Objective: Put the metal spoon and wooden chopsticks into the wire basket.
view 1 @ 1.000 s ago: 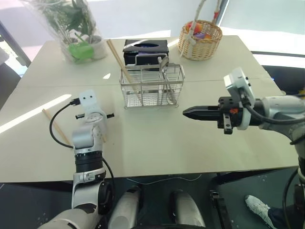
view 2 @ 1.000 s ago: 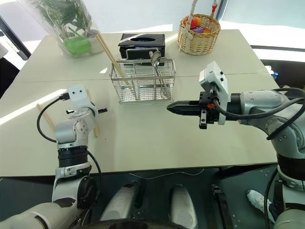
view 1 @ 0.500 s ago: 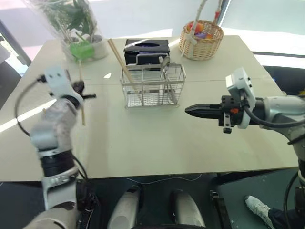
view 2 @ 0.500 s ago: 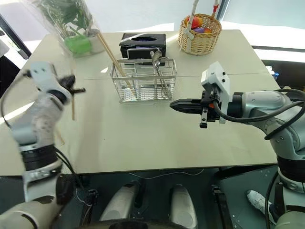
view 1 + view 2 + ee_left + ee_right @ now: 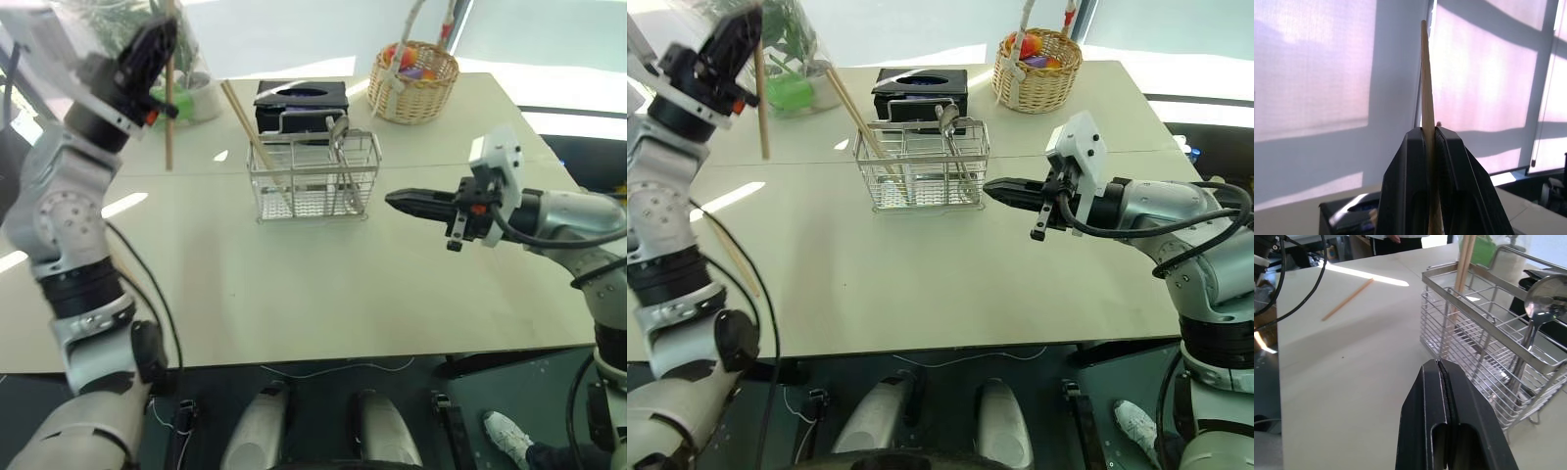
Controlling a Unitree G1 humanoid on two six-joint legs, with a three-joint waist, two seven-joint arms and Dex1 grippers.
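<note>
- left gripper [image 5: 157, 39] is raised high over the left part of the table, pinching one chopstick [image 5: 168, 117] that hangs nearly upright below it; in the left wrist view the stick [image 5: 1426, 147] runs up between the pressed fingers [image 5: 1410, 186].
- right gripper [image 5: 400, 202] has its fingers pressed together on nothing, pointing level toward the basket [image 5: 313, 181] from its right side, tip near the wire but apart from it.
- basket stands mid-table with two chopsticks [image 5: 250, 132] leaning out of its left end and the spoon [image 5: 337, 147] upright in a right compartment — bowl up, above the rim.
- one more chopstick [image 5: 1347, 299] lies flat on the table [image 5: 323, 294] toward the left edge, partly behind the left arm in the head views.
- open tabletop in front of the basket and to its left; the near edge is free.
- behind the basket a black tissue box [image 5: 299, 98] sits close; a wicker basket [image 5: 413, 78] and a wrapped plant [image 5: 162, 59] crowd the far corners.
- the plant's top is cut off by the frame.
</note>
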